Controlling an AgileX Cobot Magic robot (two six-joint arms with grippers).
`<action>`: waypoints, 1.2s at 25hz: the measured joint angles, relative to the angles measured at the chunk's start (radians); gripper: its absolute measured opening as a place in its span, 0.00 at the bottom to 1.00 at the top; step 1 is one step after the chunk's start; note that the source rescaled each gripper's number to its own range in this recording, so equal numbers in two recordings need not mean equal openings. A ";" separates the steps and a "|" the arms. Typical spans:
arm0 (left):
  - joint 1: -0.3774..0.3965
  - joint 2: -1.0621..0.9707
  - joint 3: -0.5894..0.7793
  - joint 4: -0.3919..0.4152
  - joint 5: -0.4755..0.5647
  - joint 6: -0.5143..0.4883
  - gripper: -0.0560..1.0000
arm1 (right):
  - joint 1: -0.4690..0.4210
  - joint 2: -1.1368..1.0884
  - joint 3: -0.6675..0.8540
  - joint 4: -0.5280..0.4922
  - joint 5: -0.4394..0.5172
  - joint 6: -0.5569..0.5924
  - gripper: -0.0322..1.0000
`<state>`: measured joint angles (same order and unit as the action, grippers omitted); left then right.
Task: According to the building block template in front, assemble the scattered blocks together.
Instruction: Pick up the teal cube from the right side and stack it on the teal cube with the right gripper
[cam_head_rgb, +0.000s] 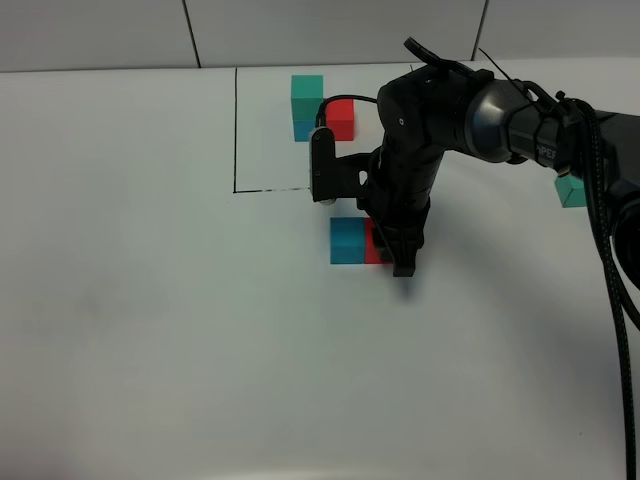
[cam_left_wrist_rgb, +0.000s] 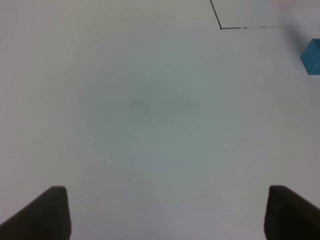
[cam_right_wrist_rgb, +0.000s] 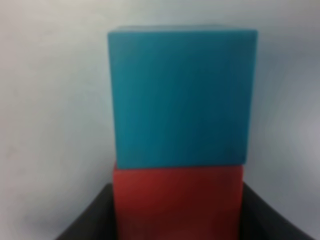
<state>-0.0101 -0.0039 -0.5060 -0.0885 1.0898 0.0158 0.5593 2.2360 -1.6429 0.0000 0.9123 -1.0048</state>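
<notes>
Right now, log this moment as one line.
right gripper: shut on red block, touching blue block | left gripper: open, above table | teal-green block: apart, not stacked

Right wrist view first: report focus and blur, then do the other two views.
Right wrist view: blue block and red block both soft-edged. Left wrist view: blue block fairly sharp at the frame edge. Exterior high view: sharp, faint shadow under the right gripper.

The right arm reaches in from the right side, its wrist bent steeply down so the right gripper points at the table. Its fingers press against both sides of the red cube. The left gripper hangs well above the table with its jaws spread wide.
</notes>
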 joint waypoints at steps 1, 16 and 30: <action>0.000 0.000 0.000 0.000 0.000 0.000 0.78 | 0.000 0.000 0.000 0.000 0.000 -0.004 0.04; 0.000 0.000 0.000 0.000 0.000 0.000 0.77 | 0.000 0.000 0.000 0.000 0.000 -0.023 0.04; 0.000 0.000 0.000 0.000 0.000 0.000 0.77 | 0.004 0.014 0.001 0.000 -0.004 0.046 0.56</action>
<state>-0.0101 -0.0039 -0.5060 -0.0885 1.0898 0.0158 0.5632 2.2502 -1.6418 0.0000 0.9086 -0.9589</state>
